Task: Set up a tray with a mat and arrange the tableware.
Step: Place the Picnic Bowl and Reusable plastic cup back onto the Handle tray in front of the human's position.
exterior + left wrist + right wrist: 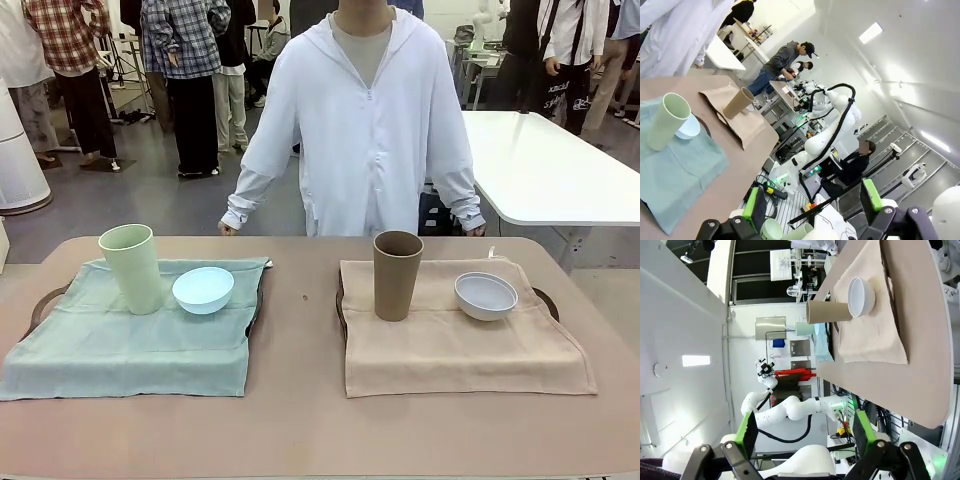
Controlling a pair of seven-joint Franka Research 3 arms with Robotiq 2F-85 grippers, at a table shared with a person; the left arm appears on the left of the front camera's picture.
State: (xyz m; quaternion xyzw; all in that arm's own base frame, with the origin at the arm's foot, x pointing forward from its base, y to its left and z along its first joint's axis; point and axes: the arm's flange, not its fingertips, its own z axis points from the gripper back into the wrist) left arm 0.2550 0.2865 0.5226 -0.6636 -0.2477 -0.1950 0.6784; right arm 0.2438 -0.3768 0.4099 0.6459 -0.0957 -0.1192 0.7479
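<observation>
Two dark trays are set side by side on the bench (300,420), each covered by a cloth mat. On the left, a pale green mat (120,345) is draped over its tray (42,305), and on it a pale green cup (131,268) is stood upright with a light blue bowl (203,290) just beside it on the right, touching or nearly so. On the right, a beige mat (455,345) is laid over the other tray (545,300); a brown cup (397,275) is stood upright towards its far left, and a white bowl (486,296) is placed near it on the right, apart from it. A person in a white hooded jacket (365,130) is stood at the far side, hands lowered at the bench edge. The left gripper (812,205) is seen with its fingers spread wide, nothing between them, held off the bench. The right gripper (802,432) is likewise seen with fingers wide apart and empty, away from the tableware.
</observation>
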